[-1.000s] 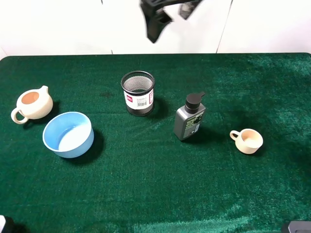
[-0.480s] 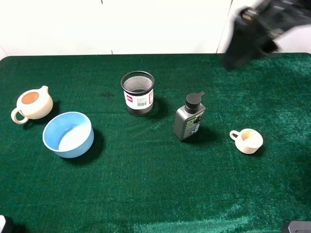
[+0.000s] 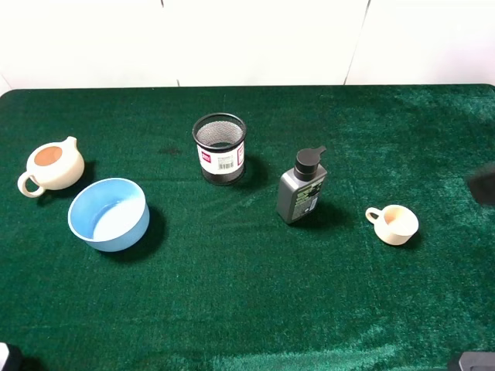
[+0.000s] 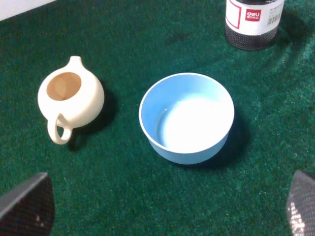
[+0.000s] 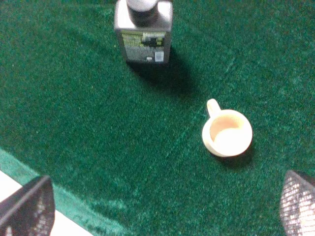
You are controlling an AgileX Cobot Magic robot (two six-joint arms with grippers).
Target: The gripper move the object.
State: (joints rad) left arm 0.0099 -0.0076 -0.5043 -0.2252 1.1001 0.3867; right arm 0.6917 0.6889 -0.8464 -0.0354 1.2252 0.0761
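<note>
Right wrist view: the black two-fingered right gripper (image 5: 157, 209) hangs wide open, gripping nothing; the black wire-mesh cylindrical pen cup (image 3: 220, 148) is out of frame.

Black wire-mesh pen cup (image 3: 220, 148): cylindrical, standing upright on the green cloth, open mouth upward, interior showing nothing inside. A white label with a red patch and barcode wraps its lower front wall. It stands free, touched by nothing, in the rear-central part of the surface. In the left wrist view only its labelled lower portion (image 4: 254, 22) appears, cropped by the frame edge.
</note>
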